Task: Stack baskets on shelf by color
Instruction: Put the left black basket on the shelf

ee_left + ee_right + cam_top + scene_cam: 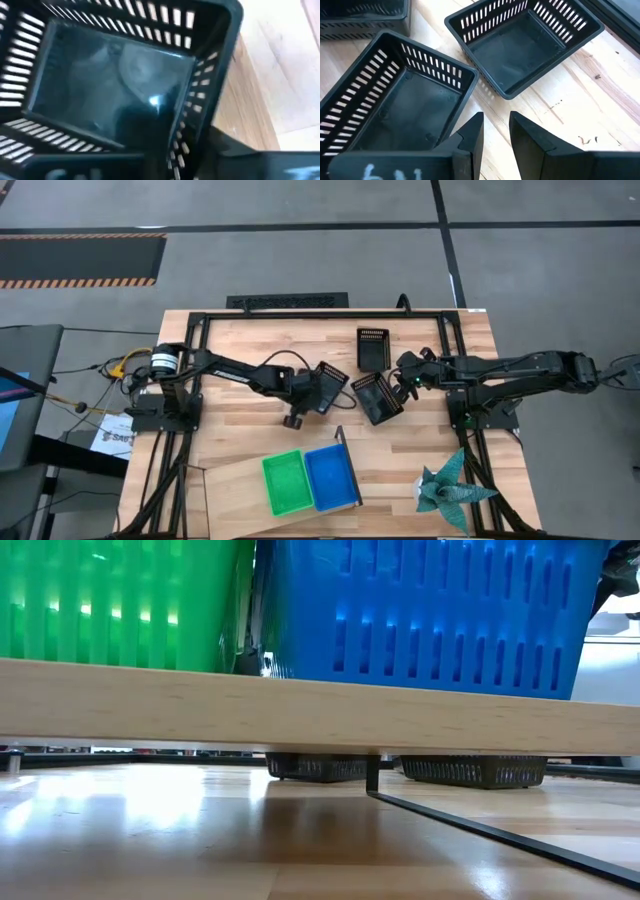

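Left pincer [322, 392] gripping black basket [330, 385], right pincer [496, 131] slightly open beside middle basket [395, 107]

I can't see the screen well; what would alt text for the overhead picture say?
Two dark robot arms meet over a wooden table among three black baskets, the left pincer at one, the right pincer beside another, the third behind. In front, a green basket and blue basket sit on a shelf.
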